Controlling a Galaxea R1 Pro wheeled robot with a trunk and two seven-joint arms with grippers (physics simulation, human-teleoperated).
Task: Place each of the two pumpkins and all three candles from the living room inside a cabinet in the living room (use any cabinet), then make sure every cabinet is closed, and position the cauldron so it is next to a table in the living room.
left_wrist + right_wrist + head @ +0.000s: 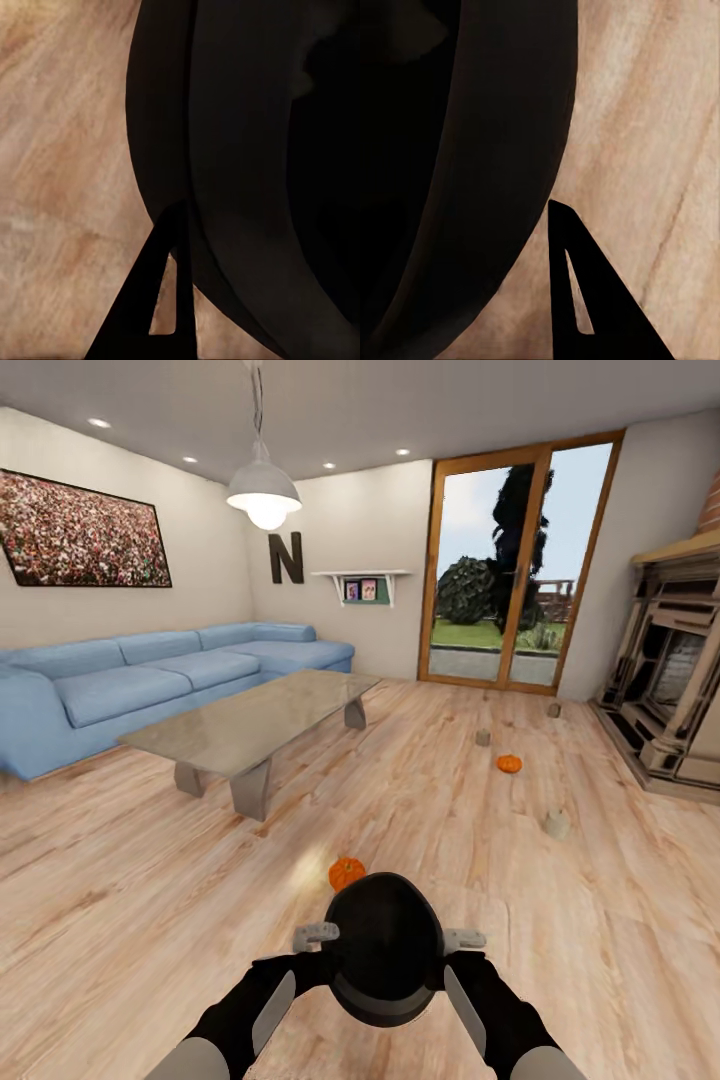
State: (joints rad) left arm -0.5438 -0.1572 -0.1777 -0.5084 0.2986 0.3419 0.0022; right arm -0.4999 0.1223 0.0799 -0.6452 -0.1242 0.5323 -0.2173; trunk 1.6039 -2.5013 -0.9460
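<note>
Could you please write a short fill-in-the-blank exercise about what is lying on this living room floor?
1. The cauldron is held between ____ grippers.
2. ____ pumpkins lie on the wooden floor.
3. The nearer pumpkin lies just beyond the ____.
4. The glass table stands in front of the ____ sofa.

Missing words: two; two; cauldron; blue
</note>
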